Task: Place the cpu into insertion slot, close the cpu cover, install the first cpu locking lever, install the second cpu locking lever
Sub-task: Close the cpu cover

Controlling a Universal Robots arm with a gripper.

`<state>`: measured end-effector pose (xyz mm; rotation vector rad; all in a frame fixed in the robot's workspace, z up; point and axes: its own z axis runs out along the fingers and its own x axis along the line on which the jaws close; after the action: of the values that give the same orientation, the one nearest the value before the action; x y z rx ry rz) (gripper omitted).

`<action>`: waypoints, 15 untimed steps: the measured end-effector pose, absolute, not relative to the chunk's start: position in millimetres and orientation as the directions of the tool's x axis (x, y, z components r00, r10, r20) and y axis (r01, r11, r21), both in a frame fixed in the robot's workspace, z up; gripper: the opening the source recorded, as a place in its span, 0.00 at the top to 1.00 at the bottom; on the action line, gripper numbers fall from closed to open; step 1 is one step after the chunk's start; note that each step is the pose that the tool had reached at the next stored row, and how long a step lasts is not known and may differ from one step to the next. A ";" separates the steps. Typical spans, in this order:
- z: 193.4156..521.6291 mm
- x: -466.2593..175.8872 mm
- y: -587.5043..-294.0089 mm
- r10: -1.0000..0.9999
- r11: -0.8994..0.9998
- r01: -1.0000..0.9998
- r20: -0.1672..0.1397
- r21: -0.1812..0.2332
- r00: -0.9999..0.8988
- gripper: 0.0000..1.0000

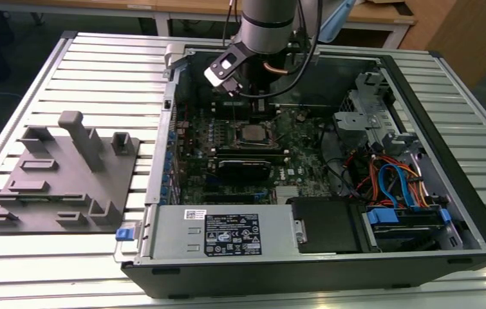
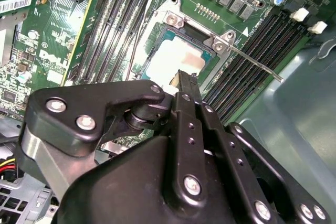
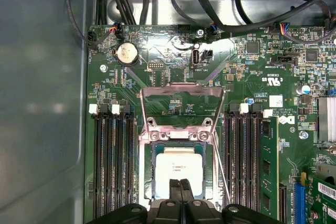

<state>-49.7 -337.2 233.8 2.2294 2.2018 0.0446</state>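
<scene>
The cpu point(image 3: 179, 165), a pale silver square, lies flat in the insertion slot point(image 3: 149, 182) on the green board, and also shows as the cpu point(image 2: 178, 59) and the cpu point(image 1: 250, 133). The cpu cover point(image 3: 182, 90) stands raised on its hinge on one side of the slot, its window open. A thin locking lever point(image 3: 222, 174) is up beside the slot, seen as a rod, the lever point(image 2: 262, 67). My gripper point(image 3: 181, 188) is shut with nothing between its fingers, the tips just above the chip's near edge. In the exterior view my gripper point(image 1: 257, 103) hangs over the board.
Long black memory slots point(image 3: 110, 166) flank the socket, with a green module point(image 3: 268, 169) in one. Cables point(image 3: 210, 3) cross the case wall. The exterior view shows a power supply point(image 1: 225, 235), a drive bay with blue cables point(image 1: 397, 187) and a grey fixture point(image 1: 62, 174) outside the case.
</scene>
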 end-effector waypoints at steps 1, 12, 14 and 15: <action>234.4 -49.8 -337.3 1.000 -0.013 1.000 0.015 0.025 0.012 0.90; 255.6 -49.8 -337.3 1.000 -0.011 1.000 0.015 0.026 0.011 0.90; 259.5 -49.8 -337.3 1.000 -0.011 1.000 0.014 0.026 0.011 0.90; 261.5 -49.8 -337.3 1.000 -0.011 1.000 0.014 0.026 0.011 0.90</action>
<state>-49.8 -337.3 261.5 2.2273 2.2035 0.0440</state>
